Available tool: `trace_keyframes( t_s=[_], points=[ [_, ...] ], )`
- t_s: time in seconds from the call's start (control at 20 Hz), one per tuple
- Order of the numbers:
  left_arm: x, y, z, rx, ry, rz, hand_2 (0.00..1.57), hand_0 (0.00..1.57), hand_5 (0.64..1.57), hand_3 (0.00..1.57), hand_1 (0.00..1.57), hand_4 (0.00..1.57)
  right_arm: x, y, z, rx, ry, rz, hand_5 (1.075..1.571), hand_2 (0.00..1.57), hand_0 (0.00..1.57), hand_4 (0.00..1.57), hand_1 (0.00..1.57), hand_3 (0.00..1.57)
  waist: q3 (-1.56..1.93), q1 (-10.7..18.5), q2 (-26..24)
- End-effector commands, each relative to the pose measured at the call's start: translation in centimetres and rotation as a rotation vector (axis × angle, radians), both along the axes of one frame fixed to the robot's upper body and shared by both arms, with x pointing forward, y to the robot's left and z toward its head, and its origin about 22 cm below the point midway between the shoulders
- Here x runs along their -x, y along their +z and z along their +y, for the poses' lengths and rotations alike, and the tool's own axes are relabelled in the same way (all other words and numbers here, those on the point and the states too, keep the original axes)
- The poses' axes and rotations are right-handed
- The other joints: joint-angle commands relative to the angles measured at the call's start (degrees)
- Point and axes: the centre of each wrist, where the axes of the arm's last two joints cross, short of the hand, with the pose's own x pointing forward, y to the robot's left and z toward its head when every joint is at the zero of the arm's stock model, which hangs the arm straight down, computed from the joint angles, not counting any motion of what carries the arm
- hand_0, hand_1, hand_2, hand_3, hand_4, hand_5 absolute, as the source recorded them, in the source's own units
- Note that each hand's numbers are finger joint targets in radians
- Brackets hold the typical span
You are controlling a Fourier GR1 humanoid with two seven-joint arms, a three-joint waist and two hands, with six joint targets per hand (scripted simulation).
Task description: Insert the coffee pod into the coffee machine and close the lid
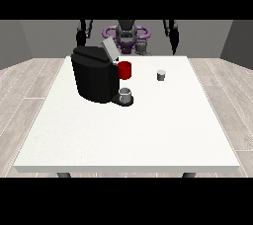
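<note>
White table (148,135): coffee pod (161,75) seemingly well apart from either hand.

One raised front view from across the white table (148,135), facing the distant robot (126,34) at top.

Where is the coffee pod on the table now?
In the front view, the coffee pod stands alone on the white table, right of centre, apart from the coffee machine and the red cup.
</note>
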Motion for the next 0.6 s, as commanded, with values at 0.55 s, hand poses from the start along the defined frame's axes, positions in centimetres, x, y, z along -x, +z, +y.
trace_keyframes(
  t_s=[0.55],
  points=[
    [2.4,-0.9,-0.6,-0.004,-0.084,-0.123,0.0,0.0,1.571,0.0,0.0,0.26,1.4,-1.3,-0.6,-0.068,-0.191,-0.019,1.571,0.0,0.0,0.14,0.0,0.0,-0.95,-0.3,-5.5]
  ],
)
